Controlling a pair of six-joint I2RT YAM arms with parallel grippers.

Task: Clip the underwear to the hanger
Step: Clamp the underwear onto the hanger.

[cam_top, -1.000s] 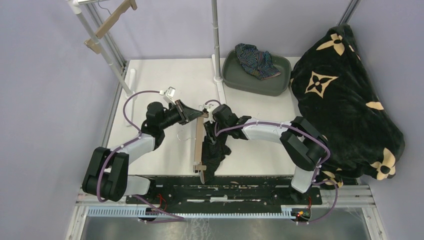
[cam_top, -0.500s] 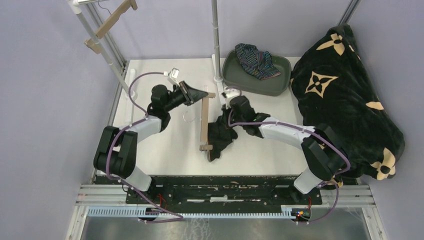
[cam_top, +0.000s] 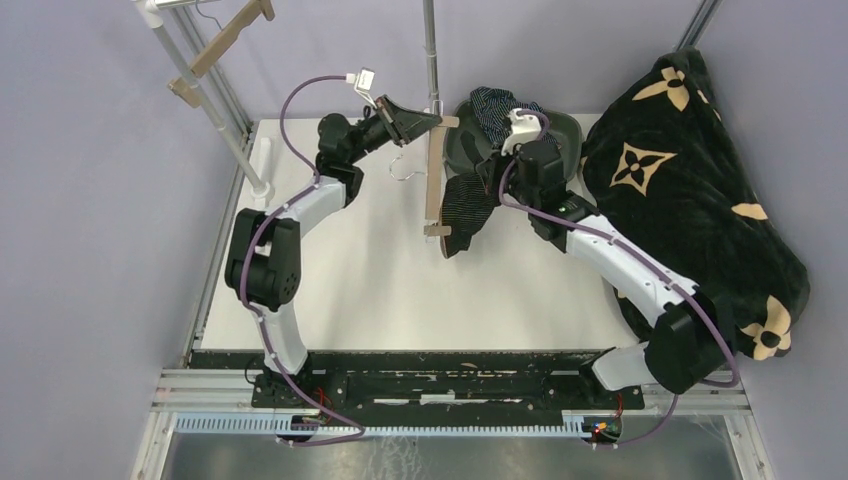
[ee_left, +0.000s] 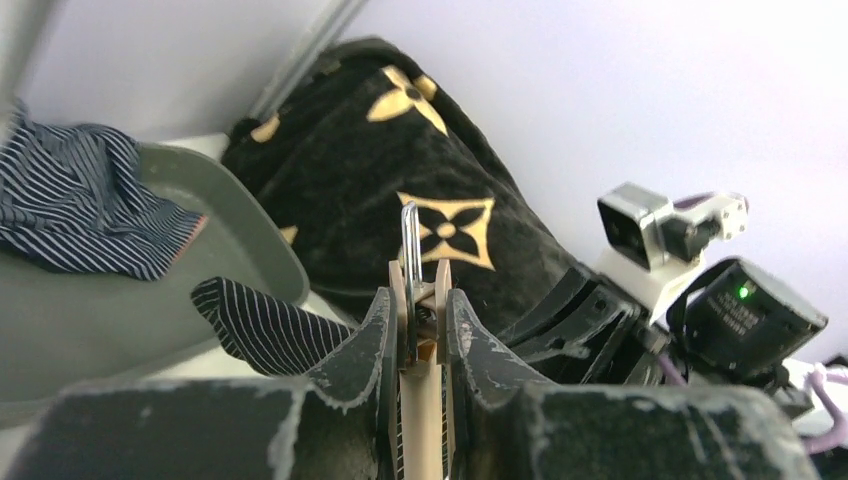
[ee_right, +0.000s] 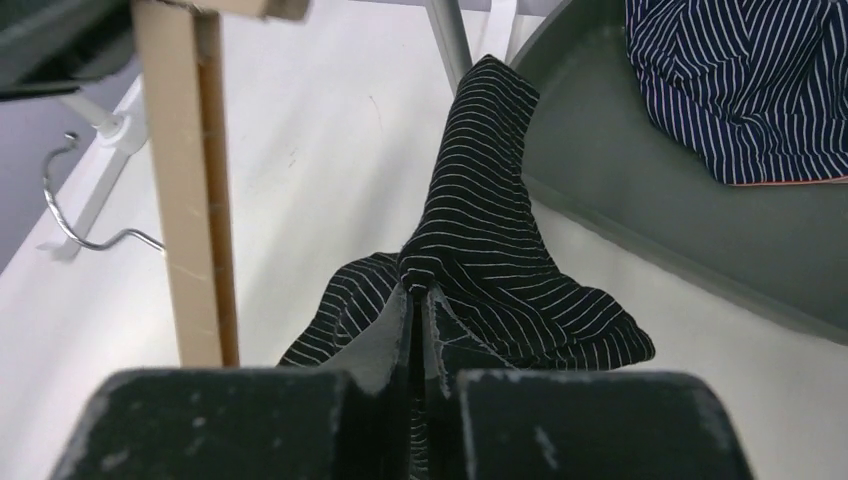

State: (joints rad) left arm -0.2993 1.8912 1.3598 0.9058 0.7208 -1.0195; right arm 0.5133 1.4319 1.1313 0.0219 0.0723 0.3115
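left fingers (ee_left: 362,345) clamping wooden hanger (cam_top: 433,180), right fingers (ee_right: 382,348) pinching black pinstriped underwear (ee_right: 480,250)

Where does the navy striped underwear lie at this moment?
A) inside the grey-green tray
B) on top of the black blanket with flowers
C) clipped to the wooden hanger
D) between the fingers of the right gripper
A: the navy striped underwear lies inside the grey-green tray, while the right gripper is shut on the black pinstriped underwear instead.
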